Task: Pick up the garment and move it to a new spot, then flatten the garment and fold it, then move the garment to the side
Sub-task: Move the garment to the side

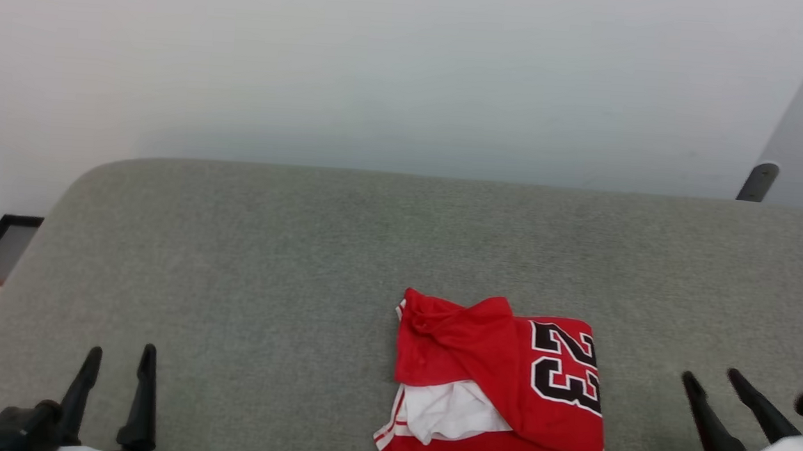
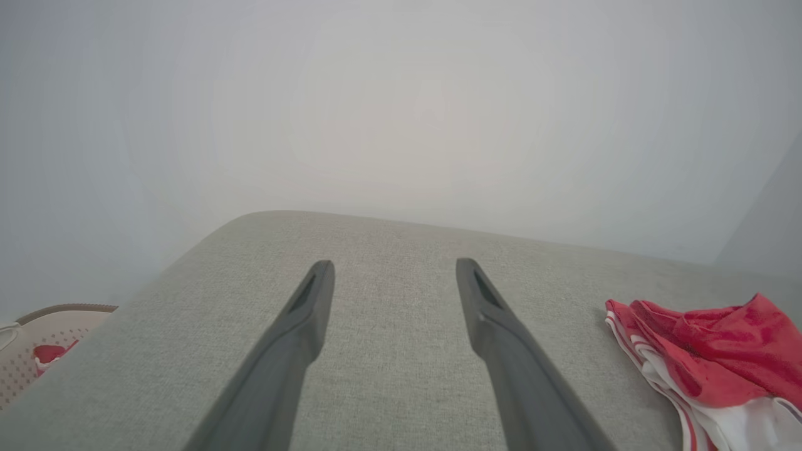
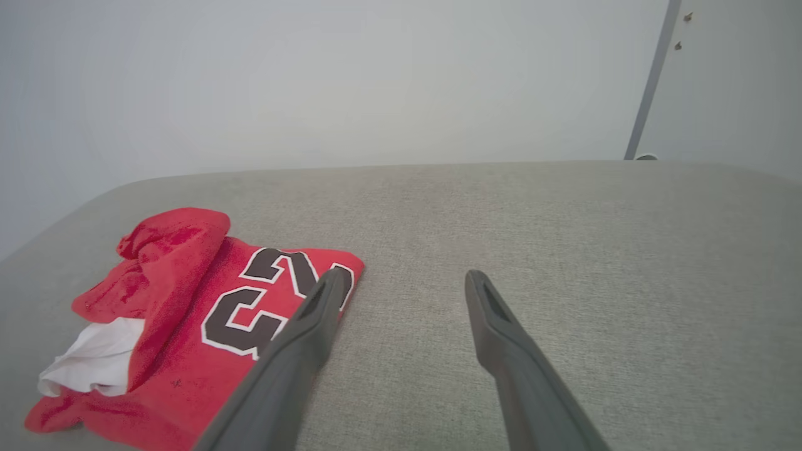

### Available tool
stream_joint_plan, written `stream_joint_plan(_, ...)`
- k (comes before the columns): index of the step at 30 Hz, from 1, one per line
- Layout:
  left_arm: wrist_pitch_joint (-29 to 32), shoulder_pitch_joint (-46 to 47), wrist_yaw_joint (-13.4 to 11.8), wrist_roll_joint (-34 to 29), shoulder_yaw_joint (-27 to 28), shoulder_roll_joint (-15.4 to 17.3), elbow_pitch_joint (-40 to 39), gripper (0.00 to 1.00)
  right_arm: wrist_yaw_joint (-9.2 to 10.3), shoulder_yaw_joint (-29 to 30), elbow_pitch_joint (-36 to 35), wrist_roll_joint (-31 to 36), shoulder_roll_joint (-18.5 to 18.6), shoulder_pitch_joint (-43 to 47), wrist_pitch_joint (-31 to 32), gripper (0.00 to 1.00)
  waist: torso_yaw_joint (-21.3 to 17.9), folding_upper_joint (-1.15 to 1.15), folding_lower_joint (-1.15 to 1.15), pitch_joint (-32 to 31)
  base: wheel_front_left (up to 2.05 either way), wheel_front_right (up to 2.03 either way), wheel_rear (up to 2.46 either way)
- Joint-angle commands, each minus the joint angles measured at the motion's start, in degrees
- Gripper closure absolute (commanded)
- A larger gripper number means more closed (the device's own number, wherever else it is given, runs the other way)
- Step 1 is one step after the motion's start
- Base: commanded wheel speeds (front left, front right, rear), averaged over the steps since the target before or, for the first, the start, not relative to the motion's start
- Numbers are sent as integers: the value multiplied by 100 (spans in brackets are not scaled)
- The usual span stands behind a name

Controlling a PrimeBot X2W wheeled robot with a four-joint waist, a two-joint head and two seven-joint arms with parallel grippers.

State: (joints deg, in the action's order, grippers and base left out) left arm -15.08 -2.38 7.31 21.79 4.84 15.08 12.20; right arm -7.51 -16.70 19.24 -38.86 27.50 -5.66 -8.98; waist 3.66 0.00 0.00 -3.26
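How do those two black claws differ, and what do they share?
The right gripper stands close beside the garment; the left gripper is much farther from it. The left gripper points nearly straight ahead; the right gripper slants leftward. Both are open and empty.

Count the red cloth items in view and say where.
2. The folded garment lies on the grey cushion; another red cloth sits in the beige basket off its left end. The basket may hide more.
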Motion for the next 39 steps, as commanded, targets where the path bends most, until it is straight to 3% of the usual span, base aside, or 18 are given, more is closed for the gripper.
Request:
stream_joint_plan(1, -1, 0, 1, 37, -1, -19, 5, 0, 4, -59, -15, -13, -8, -108, 72, 0, 99, 0, 0, 41, 0, 0, 0)
stream_joint_plan(17, 20, 351, 5, -28, -528, -213, 101, 0, 4, -714, 514, -273, 130, -922, 2013, 0, 1093, 0, 0, 475, 0, 0, 0)
stream_joint_plan(30, -7, 808, 15, 46, -809, -368, 365, 0, 7, -721, 1479, -214, -180, -1306, 3622, 0, 1479, 0, 0, 973, 0, 0, 0)
stream_joint_plan(31, -8, 819, 15, 49, -805, -375, 378, 0, 7, -776, 1498, -193, -201, -1315, 3756, 45, 1484, 0, 0, 984, 0, 0, 0)
stream_joint_plan(32, -5, 830, 15, 55, -791, -379, 382, 0, 6, -811, 1488, -193, -215, -1328, 3858, 100, 1485, 0, 0, 996, 0, 0, 0)
stream_joint_plan(39, -8, 900, 17, -1, -699, -398, 333, 0, 7, -808, 940, -21, 118, -1677, 3937, 100, 1396, 0, 0, 1034, 0, 0, 0)
